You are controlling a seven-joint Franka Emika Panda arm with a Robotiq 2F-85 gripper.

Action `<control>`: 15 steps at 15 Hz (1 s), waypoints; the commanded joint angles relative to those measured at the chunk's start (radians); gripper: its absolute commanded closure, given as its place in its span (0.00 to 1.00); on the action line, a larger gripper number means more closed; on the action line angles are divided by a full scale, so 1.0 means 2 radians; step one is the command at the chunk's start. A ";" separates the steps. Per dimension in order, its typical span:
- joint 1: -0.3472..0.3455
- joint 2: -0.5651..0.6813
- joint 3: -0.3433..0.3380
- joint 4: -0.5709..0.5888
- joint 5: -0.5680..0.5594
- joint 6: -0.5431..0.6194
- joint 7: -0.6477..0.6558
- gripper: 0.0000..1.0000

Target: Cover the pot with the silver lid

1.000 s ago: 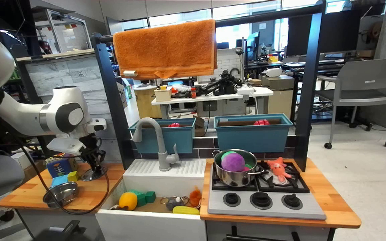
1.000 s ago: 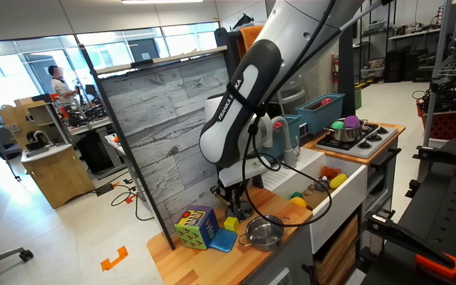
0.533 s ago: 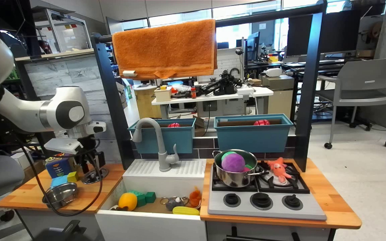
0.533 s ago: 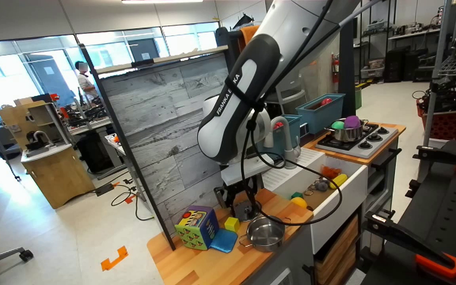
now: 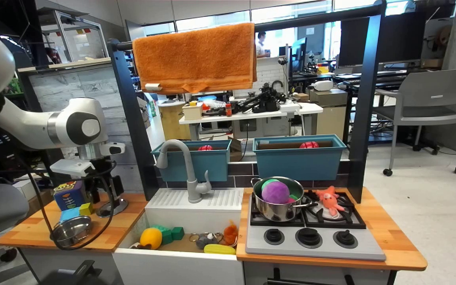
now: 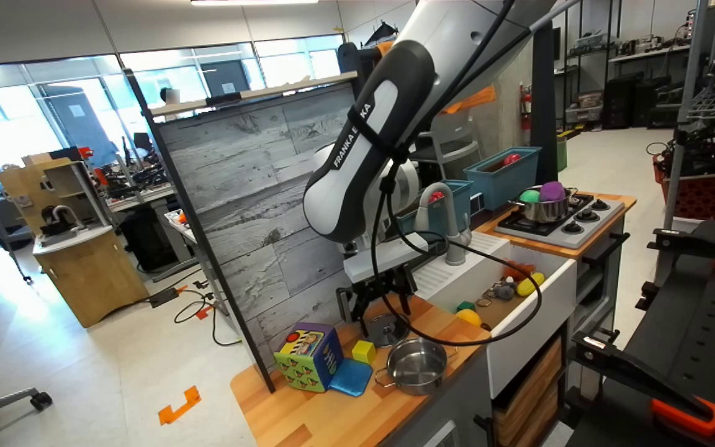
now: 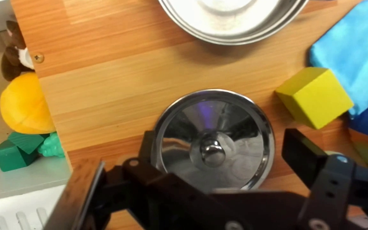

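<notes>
On the wooden counter lies the silver lid, flat with its round knob up; it also shows in both exterior views. My gripper is spread wide above it, one finger on each side, and nothing is gripped. The left finger borders the lid's rim; I cannot tell whether they touch. From outside, the gripper hangs low over the lid. The pot, small, steel and uncovered, stands close beside the lid, nearer the counter's front. Only part of the pot shows in the wrist view.
A yellow block, a blue cloth and a printed cube sit near the lid. Beside the counter is a sink with toys. A black cable loops past the pot. The stove carries a larger steel pot.
The fingers have spread apart, letting go of the lid, and the hand has risen slightly. The lid has shifted a little to the right in an exterior view, then stayed still.
</notes>
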 commanded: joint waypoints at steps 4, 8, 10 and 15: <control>-0.001 0.020 -0.006 0.033 0.003 0.010 -0.001 0.00; -0.001 0.035 -0.010 0.048 0.002 0.013 0.000 0.00; -0.001 0.039 -0.009 0.050 0.002 0.015 -0.001 0.00; -0.003 0.041 -0.007 0.049 0.001 0.026 -0.004 0.51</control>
